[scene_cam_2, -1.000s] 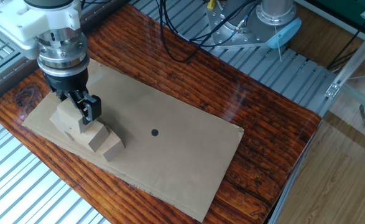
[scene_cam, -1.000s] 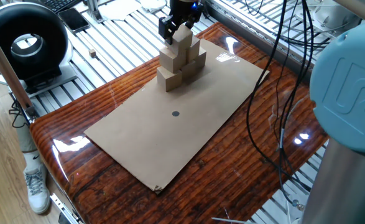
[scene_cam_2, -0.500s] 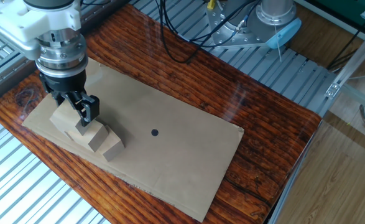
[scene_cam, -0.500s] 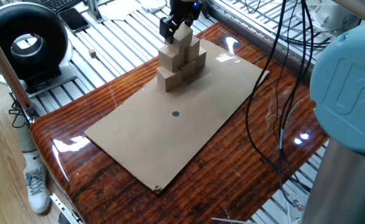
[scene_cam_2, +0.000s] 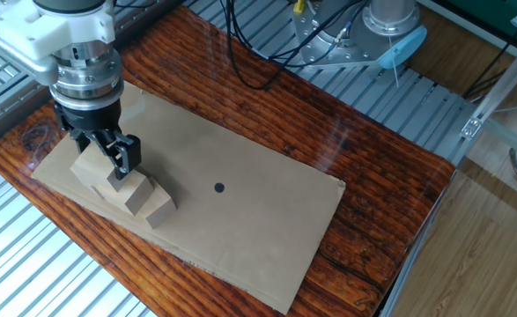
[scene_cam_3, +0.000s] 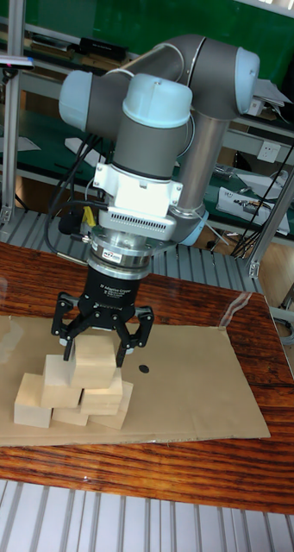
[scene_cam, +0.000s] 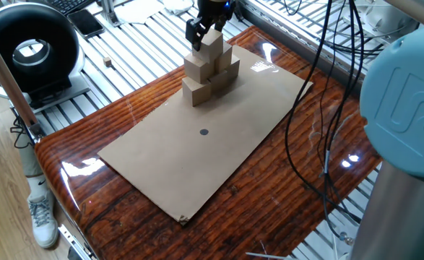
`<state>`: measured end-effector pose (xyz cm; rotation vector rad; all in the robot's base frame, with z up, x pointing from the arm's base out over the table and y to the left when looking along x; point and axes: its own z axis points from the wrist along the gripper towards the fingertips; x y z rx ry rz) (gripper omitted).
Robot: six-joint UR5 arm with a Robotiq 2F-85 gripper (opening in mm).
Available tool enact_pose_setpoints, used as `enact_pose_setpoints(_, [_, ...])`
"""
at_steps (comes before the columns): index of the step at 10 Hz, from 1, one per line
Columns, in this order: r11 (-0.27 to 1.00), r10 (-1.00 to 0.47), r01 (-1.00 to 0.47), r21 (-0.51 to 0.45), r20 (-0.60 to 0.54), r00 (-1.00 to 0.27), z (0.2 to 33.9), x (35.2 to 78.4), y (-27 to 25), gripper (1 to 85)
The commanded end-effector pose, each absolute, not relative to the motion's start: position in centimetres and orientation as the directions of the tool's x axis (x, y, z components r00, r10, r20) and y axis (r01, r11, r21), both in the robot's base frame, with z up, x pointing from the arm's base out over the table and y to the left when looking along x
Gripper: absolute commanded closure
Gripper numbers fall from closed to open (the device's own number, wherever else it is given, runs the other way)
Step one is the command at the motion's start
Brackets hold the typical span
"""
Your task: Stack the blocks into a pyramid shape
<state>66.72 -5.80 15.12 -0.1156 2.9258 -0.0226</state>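
Several light-tan wooden blocks (scene_cam: 210,71) stand stacked in stepped tiers at the far end of the cardboard sheet (scene_cam: 197,155). The stack also shows in the other fixed view (scene_cam_2: 142,195) and in the tall view (scene_cam_3: 73,395). The top block (scene_cam_3: 96,364) rests on the tier below. My gripper (scene_cam_3: 96,352) hangs straight over it, open, its fingers straddling the block's upper part. The other fixed view shows the gripper (scene_cam_2: 99,150) covering most of the top block (scene_cam_2: 92,165). In one fixed view the gripper (scene_cam: 206,30) sits just above the top block (scene_cam: 212,45).
The cardboard sheet (scene_cam_2: 240,220) lies on a glossy wooden table (scene_cam: 110,209) and carries a black dot (scene_cam: 204,132) near its middle. Black cables (scene_cam: 320,108) hang over the right side. A round black device (scene_cam: 29,50) stands off the table at the left.
The gripper has risen slightly over the top block. The block stays in place on the stack.
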Motion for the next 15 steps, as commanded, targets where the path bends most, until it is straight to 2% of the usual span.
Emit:
enact_pose_setpoints(1, [0.994,-0.104,-0.098,-0.038,-0.215,-0.971,15.4,66.7,-6.1,9.0])
enact_pose_setpoints(2, [0.994,-0.104,-0.1,-0.032,-0.217,-0.971,15.5,66.7,-5.9,9.0])
enact_pose_setpoints(4, [0.989,-0.139,-0.123,-0.083,-0.213,-0.967,15.9,66.8,-6.6,9.0])
enact_pose_setpoints(15, [0.989,-0.146,-0.134,-0.069,-0.204,-0.968,16.6,66.1,-5.6,10.7])
